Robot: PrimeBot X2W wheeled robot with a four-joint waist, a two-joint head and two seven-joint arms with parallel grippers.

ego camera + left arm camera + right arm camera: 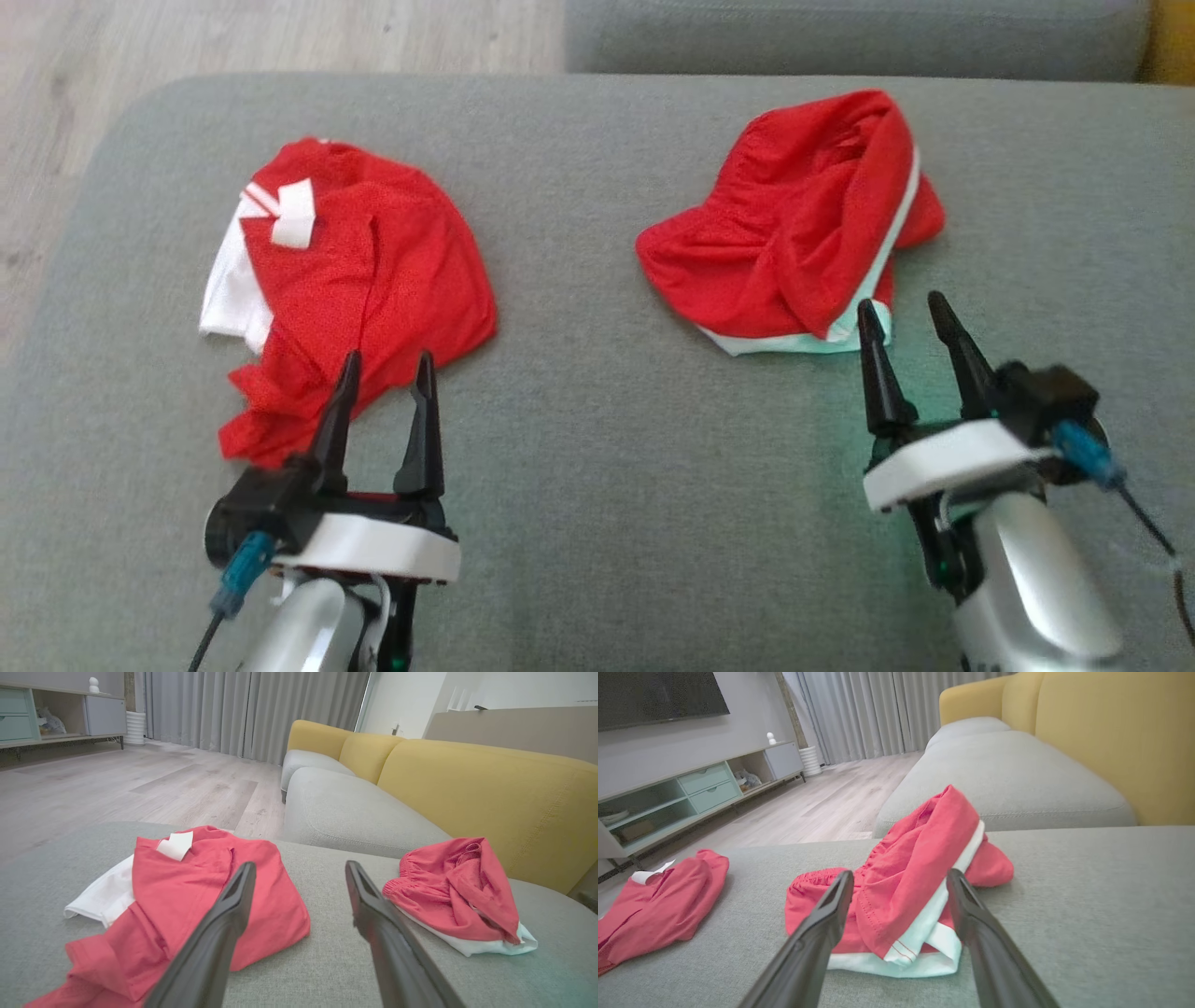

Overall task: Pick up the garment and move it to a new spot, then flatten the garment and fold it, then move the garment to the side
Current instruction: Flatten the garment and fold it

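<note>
Left hand (pixel 388 357) and right hand (pixel 902 301) hang open, empty. Best to pinch the red shorts (pixel 794 224), upper right of the frame, at a thick fold.

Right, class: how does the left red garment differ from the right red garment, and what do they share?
The left garment shows a white label and white side panel; the right garment shows a gathered waistband and a white stripe. The left garment lies flatter; the right garment is bunched over itself. Both are red, crumpled, unheld on the grey cushion.
</note>
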